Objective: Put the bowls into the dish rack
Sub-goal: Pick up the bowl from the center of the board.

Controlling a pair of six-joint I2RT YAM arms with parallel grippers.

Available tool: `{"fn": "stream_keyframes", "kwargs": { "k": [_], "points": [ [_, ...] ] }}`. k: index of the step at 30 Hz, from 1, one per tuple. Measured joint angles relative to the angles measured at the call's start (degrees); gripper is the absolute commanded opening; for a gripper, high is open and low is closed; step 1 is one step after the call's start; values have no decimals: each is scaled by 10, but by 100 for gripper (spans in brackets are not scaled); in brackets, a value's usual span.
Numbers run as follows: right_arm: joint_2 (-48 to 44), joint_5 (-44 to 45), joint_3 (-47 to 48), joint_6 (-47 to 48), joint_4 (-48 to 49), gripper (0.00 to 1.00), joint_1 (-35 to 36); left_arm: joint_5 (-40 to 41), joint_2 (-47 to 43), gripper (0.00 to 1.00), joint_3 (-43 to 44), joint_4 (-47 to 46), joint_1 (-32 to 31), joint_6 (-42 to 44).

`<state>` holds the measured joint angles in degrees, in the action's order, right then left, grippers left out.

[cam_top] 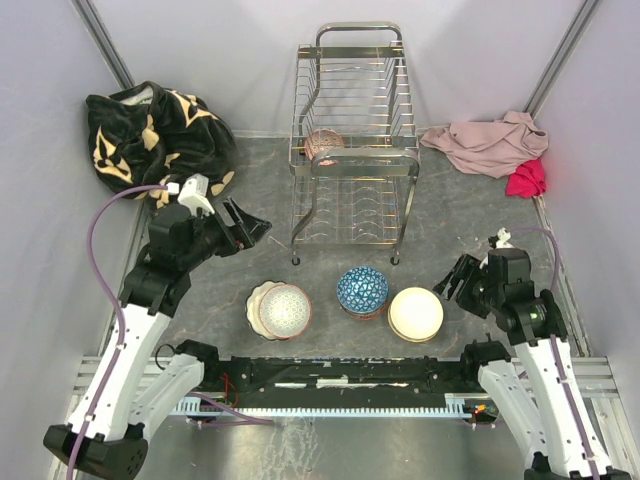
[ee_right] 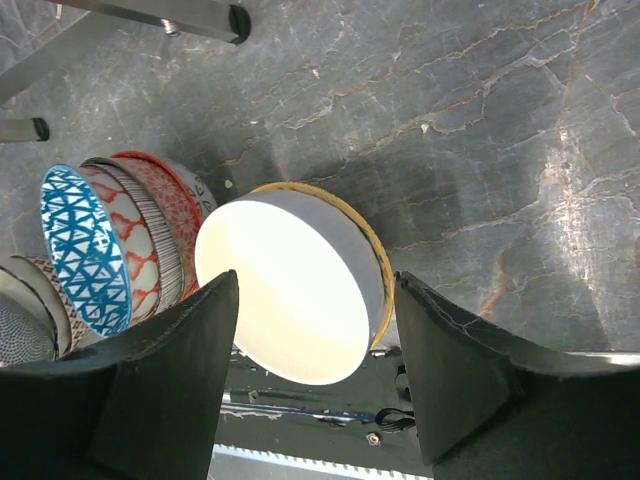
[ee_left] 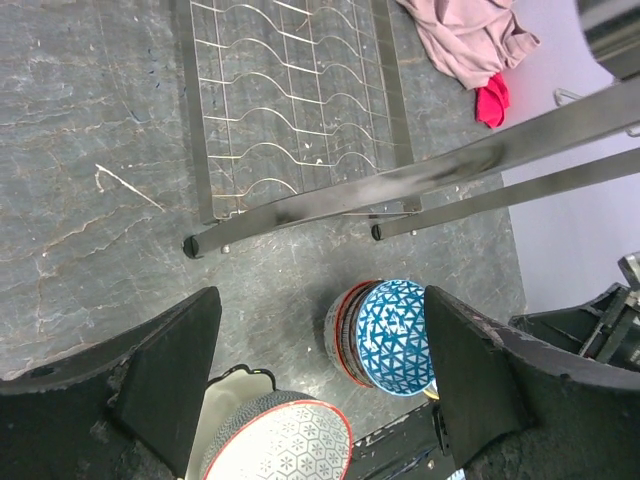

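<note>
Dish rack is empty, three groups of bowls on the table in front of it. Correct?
No. The dish rack is not empty: the top external view shows one pinkish bowl in it, on its left side. The three groups of bowls on the table in front of it are right.

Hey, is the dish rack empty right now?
No. One pinkish bowl sits in the rack's upper tier, at its left; the lower tier looks bare.
</note>
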<state>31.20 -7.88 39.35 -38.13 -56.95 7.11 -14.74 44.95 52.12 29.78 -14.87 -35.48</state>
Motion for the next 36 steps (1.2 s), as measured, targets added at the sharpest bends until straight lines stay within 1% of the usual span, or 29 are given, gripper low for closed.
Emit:
{"fn": "stream_keyframes", "kwargs": {
  "k": [4, 8, 11, 16, 21, 28, 33, 36],
  "points": [
    [30, 22, 0, -5, 0, 73, 16, 8, -27, 88, 0, 7, 0, 0],
    [73, 50, 1, -6, 4, 72, 43, 9, -22, 88, 0, 6, 0, 0],
    [95, 72, 3, -6, 4, 70, 69, 9, -13, 88, -6, 0, 0, 0],
    [104, 104, 6, -7, 4, 66, 110, 8, -3, 88, -31, 0, 0, 0],
    [122, 133, 7, -13, 4, 66, 153, 6, 14, 88, -41, -9, 0, 0],
    [155, 162, 7, -24, 4, 65, 196, 6, 25, 88, -51, -23, 0, 0],
    [183, 174, 7, -30, 11, 60, 219, 6, 33, 88, -53, -33, 0, 0],
    [196, 177, 7, -32, 20, 53, 229, 5, 38, 88, -54, -36, 0, 0]
  ]
}}
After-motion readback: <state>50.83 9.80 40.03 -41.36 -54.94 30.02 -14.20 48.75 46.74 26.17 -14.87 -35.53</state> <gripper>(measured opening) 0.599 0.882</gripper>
